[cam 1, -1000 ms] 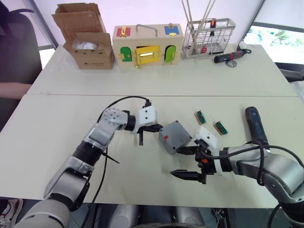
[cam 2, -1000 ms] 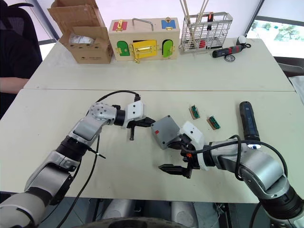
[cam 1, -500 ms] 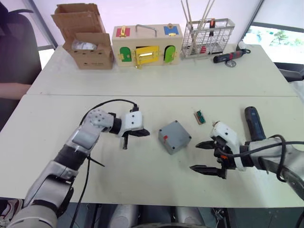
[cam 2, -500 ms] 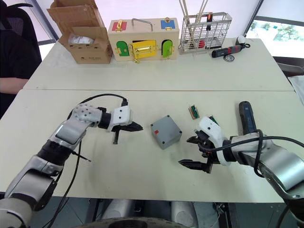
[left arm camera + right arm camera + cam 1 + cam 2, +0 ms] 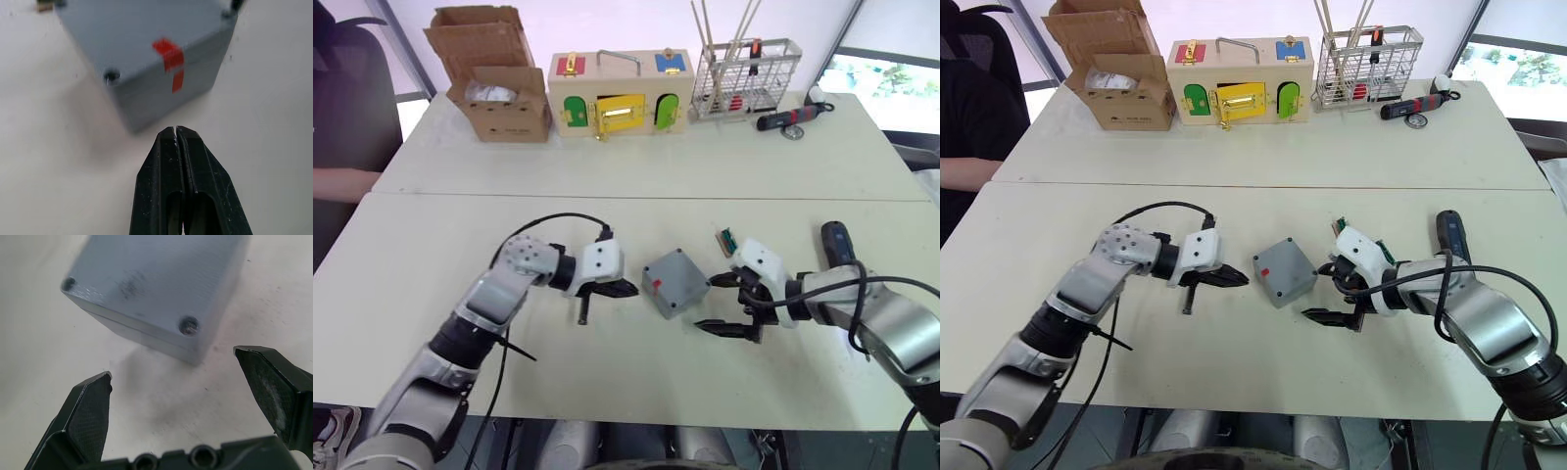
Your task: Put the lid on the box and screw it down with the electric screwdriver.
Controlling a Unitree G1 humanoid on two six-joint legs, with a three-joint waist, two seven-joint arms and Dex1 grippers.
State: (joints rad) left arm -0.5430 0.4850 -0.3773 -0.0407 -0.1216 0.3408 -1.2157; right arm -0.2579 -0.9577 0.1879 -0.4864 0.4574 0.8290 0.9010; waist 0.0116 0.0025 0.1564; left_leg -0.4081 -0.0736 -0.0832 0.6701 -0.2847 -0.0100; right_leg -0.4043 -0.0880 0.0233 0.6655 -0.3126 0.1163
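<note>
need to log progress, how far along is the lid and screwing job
Done: the lid already sits on the box, its seam and corner holes visible. In hand: nothing; the right gripper is open beside the box, the left gripper shut. Left: picking up the electric screwdriver lying on the table and driving the screws.

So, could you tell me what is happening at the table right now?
The grey box sits on the table with its lid already on. The left gripper points at it, shut and empty. The right gripper is open beside its other side, touching nothing. The electric screwdriver lies unused by the right arm.
</note>
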